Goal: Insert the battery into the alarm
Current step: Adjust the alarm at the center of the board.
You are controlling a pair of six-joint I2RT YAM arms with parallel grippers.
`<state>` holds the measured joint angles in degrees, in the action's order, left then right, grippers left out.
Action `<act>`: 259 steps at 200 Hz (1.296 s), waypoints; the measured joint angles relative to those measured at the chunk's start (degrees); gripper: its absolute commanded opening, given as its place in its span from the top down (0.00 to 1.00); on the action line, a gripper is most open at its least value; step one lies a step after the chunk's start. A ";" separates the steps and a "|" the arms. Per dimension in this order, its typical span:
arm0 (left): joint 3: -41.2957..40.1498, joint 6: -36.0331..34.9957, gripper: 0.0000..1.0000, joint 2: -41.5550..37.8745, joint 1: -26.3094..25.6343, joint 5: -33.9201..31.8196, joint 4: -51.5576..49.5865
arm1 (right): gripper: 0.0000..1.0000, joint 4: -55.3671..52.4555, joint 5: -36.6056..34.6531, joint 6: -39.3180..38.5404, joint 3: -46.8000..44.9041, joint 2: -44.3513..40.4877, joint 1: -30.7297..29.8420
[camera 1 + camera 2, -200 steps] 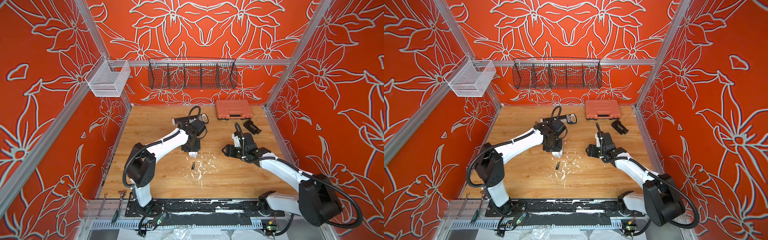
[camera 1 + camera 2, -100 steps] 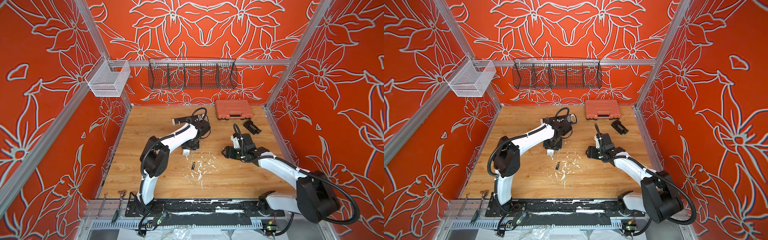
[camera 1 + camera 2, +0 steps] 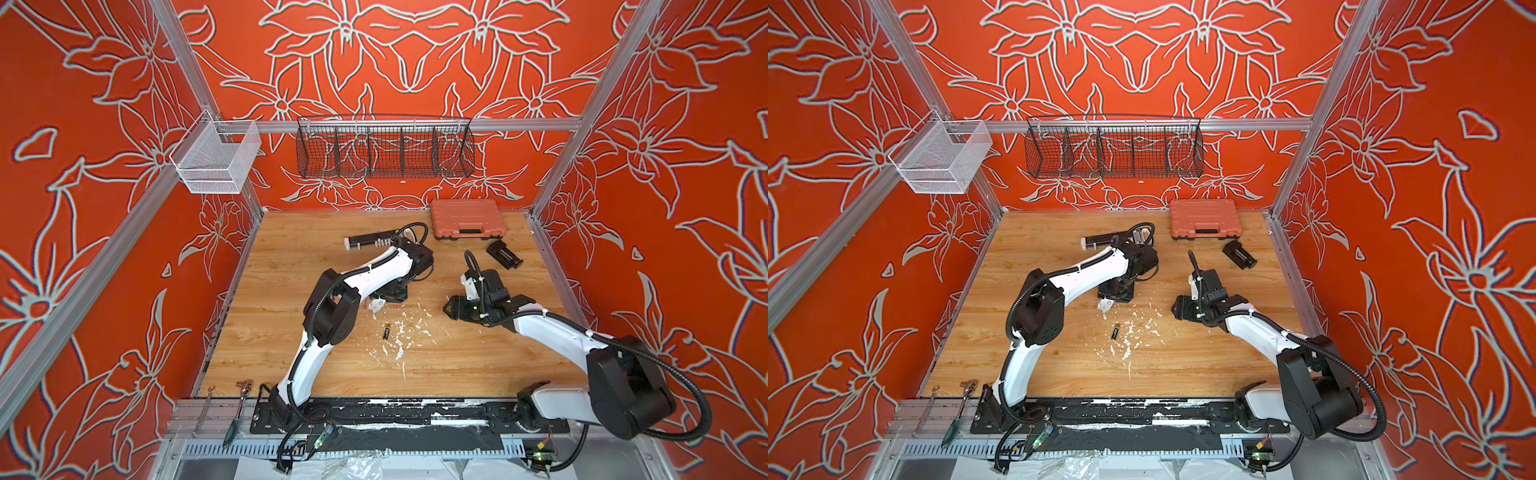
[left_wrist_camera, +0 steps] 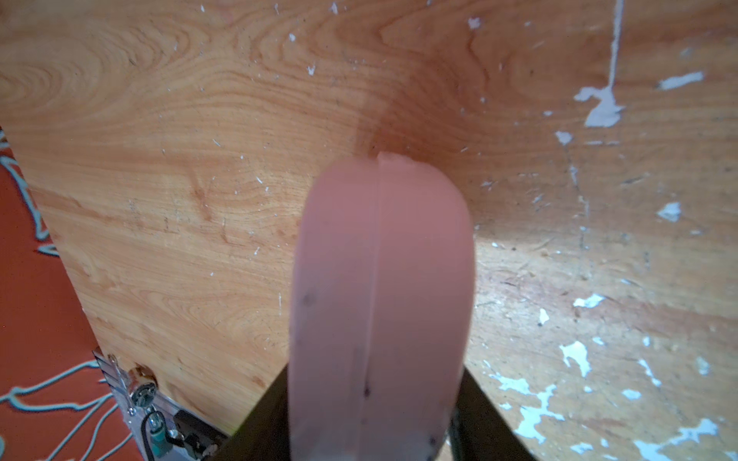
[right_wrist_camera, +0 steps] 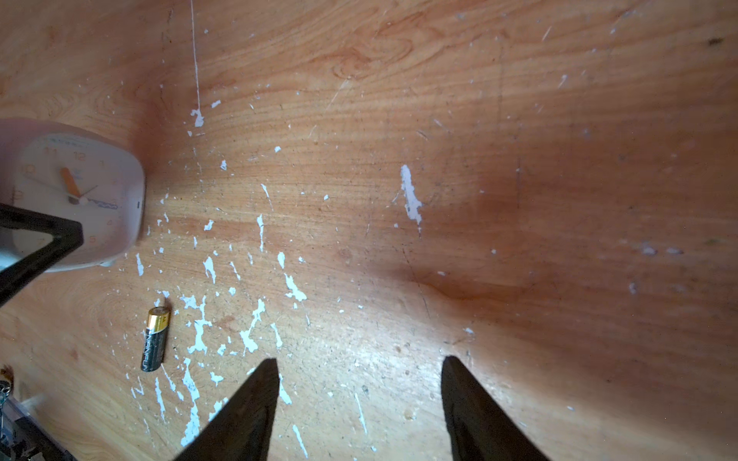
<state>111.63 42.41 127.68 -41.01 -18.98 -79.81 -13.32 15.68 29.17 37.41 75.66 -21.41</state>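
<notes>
Wood counter (image 3: 266, 340): scuffed, scattered with white flakes (image 3: 401, 336); carries everything below. By the look of it, barely begun: battery (image 3: 386, 331) loose on the wood, not yet in alarm (image 3: 376, 304); pick-up, lining up and pressing home all left.
Black wire basket (image 3: 384, 151): hung on back wall, well clear of the work.
Orange tool case (image 3: 467, 218): shut, at back edge, well apart from alarm.
Long black-and-white tool (image 3: 368, 241): lying toward the back, out of the way.
Left gripper (image 4: 375, 371): set low over alarm, one finger on each side; gripping or let go, cannot tell.
Right gripper (image 5: 359, 359): spread wide, empty, hovering over bare wood near battery.
Alarm (image 5: 76, 199): white, apparently standing on edge mid-counter, dial turned toward right gripper; battery recess hidden, presumably on far side.
Battery (image 5: 155, 339): black with gold end, lying flat just beside alarm on the front side; touched by neither gripper. Likely hindrances: left gripper crowding alarm, recess facing away.
</notes>
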 measured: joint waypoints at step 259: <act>-14.32 -18.80 0.23 -17.51 19.10 36.89 26.82 | 0.34 -3.72 2.58 -4.76 19.06 19.69 -12.13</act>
<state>97.32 23.62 110.17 -21.91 17.91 -52.99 -17.04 18.26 24.40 56.47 95.35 -33.54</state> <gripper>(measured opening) 0.768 0.669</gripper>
